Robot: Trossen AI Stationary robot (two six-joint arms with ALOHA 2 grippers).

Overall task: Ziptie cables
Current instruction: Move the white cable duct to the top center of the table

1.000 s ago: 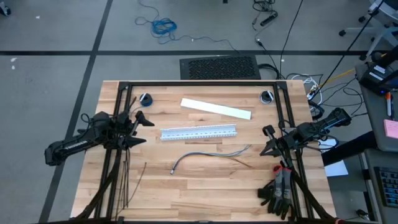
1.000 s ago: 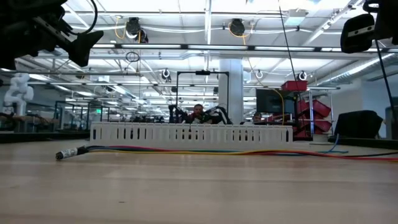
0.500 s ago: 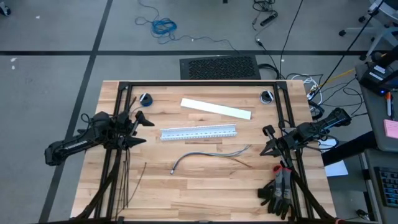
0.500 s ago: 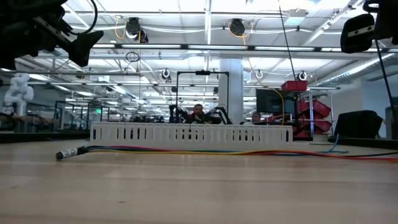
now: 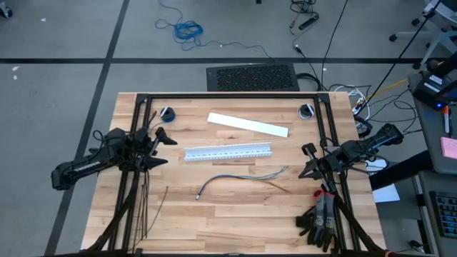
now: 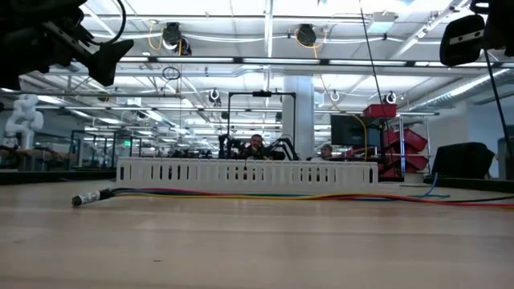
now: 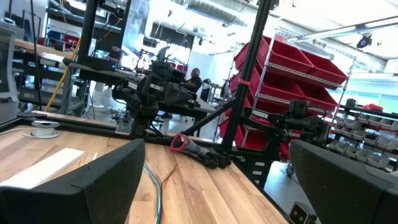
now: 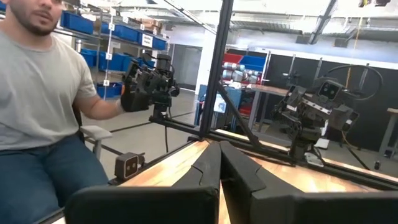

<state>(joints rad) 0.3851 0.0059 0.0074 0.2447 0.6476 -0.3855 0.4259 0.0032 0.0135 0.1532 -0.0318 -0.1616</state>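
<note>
Wooden table (image 5: 228, 214) before me: the cables (image 5: 243, 177) lie mid-table, zipties (image 5: 146, 207) near my left arm. My left gripper (image 5: 158, 148) hovers spread wide; my right gripper (image 5: 308, 163) is pressed together, empty.

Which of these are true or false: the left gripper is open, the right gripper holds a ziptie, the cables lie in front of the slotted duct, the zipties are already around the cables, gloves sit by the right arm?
1. The left gripper is open. True.
2. The right gripper holds a ziptie. False: it is shut on nothing, up off the table.
3. The cables lie in front of the slotted duct. True.
4. The zipties are around the cables. False: they lie apart, near the left arm.
5. Gloves sit by the right arm. True.
</note>
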